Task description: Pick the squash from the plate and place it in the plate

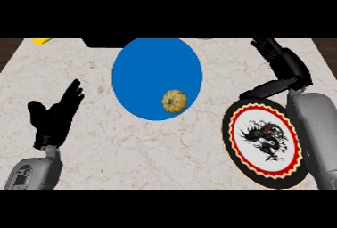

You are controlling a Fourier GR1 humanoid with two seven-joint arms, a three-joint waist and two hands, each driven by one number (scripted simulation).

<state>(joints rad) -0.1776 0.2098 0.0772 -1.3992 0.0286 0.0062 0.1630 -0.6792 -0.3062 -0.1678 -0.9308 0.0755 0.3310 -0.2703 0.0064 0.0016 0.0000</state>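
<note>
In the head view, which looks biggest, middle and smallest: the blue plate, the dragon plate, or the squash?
1. Blue plate, largest.
2. Dragon plate, a bit smaller, partly hidden by the right forearm.
3. Squash, smallest by far.

Single head view, steeply down, counter point(132, 147) seemingly near

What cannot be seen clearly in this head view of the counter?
- Yellow thing: cut off by the top edge, so what it is stays unclear.
- Dark thing behind the blue plate: also cut by the top edge.
- Dragon plate: its right rim is hidden by the right forearm.
- Right hand: fingertips run to the top edge; open or shut, I cannot tell.
- Squash: surface details too small.
</note>
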